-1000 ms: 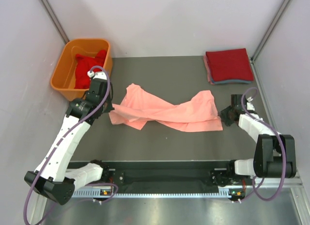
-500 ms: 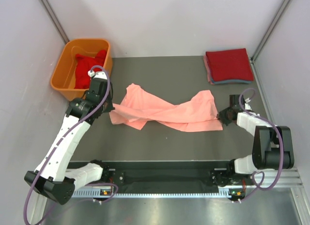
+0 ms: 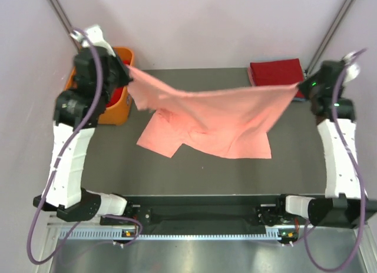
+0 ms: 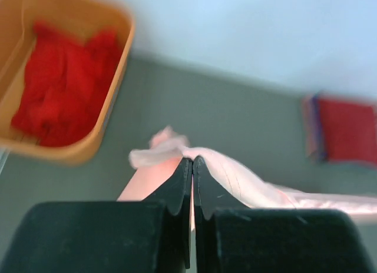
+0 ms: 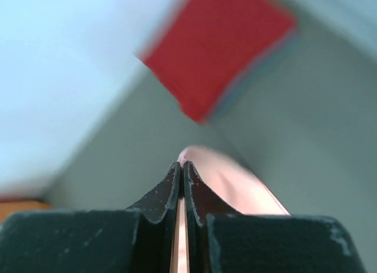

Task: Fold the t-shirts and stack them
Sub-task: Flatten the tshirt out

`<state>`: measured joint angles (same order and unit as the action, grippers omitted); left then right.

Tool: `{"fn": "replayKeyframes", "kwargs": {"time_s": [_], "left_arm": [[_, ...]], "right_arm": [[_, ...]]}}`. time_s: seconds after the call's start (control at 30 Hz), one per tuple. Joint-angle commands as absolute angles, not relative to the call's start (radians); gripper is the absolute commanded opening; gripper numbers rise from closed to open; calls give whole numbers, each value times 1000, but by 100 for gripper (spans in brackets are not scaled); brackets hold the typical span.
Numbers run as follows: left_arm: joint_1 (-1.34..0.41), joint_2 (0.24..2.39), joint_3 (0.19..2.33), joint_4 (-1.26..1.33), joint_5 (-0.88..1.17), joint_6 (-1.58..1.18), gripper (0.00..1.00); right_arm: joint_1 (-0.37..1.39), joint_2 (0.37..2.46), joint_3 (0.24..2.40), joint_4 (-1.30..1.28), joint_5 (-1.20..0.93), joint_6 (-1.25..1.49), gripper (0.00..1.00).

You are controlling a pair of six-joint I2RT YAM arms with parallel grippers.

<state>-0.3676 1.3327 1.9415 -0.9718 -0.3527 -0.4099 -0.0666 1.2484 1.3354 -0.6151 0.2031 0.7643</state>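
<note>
The grey bench (image 3: 206, 176) fills most of the top view. Across the middle of it stretches the pink t-shirt (image 3: 218, 117). Its top edge is pulled into a long line from the upper left of the frame to the upper right. The rest hangs down like a sheet. Its lower part looks to lie on the bench in the middle of the frame.

The left arm (image 3: 68, 155) stands tall on the left side of the frame. The right arm (image 3: 339, 155) stands tall on the right side. Each one reaches up to one end of the pink t-shirt.

The orange tub (image 3: 121, 102) sits in the upper left corner of the bench, mostly hidden behind the left arm. In the left wrist view it shows at the upper left, with crumpled red t-shirts (image 4: 65, 90) inside it.

A pile of folded t-shirts (image 3: 277, 72) lies in the upper right corner of the bench. The top one is red. Thin edges of other colours peek out under it.

The left claw (image 4: 192, 164) is pressed together on the left end of the pink t-shirt, with the cloth coming out between its tips. The right claw (image 5: 181, 167) is pressed together on the right end, and a pink fold pokes out past its tips.
</note>
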Motion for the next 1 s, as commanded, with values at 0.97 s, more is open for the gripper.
{"fn": "replayKeyframes", "kwargs": {"time_s": [0.97], "left_arm": [[-364, 1078, 2039, -648, -184, -368, 0]], "right_arm": [[-100, 795, 1728, -803, 331, 515, 0]]}}
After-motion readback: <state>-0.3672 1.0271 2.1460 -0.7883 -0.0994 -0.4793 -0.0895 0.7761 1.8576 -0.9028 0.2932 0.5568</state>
